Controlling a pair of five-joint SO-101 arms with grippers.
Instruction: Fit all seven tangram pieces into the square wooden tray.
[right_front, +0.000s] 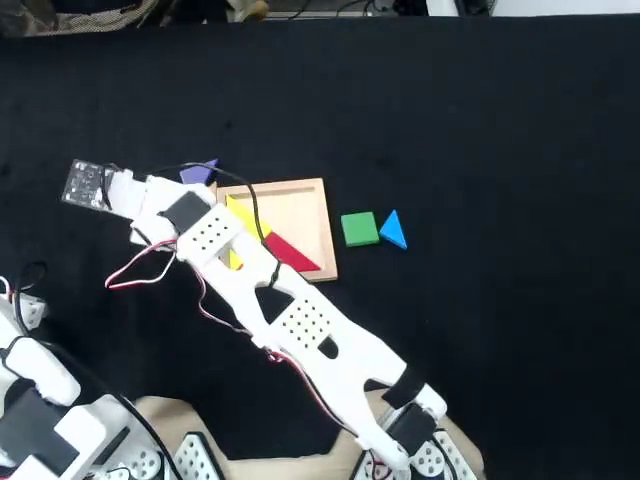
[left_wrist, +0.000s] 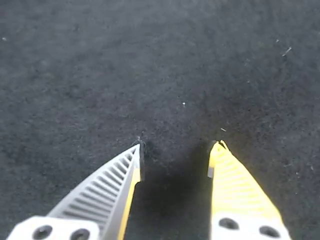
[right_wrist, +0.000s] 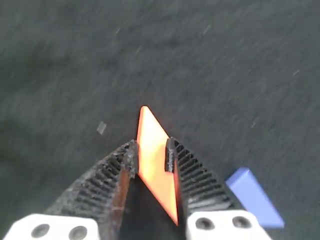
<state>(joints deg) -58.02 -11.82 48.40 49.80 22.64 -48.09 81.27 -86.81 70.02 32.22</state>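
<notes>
Two grippers: right gripper (right_wrist: 151, 145) clamps an orange piece (right_wrist: 147, 125) edge-on near the wooden tray (right_front: 300, 186); left gripper (left_wrist: 175, 147) gapes empty. Risk — the piece twisting loose from that narrow pinch.

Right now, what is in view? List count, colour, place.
wooden tray: 1, light wood, centre
yellow piece: at least 1, yellow, in tray
red piece: 1, red, in tray
green square: 1, green, right of tray
blue triangle: 1, blue, beside green square
violet-blue piece: 1, violet-blue, by right jaws
orange piece: 1, orange, in right jaws
black cloth: 1, black, covers table
right arm: 1, white, across tray, jaws shut
left arm: 1, white, front left corner, jaws open
</notes>
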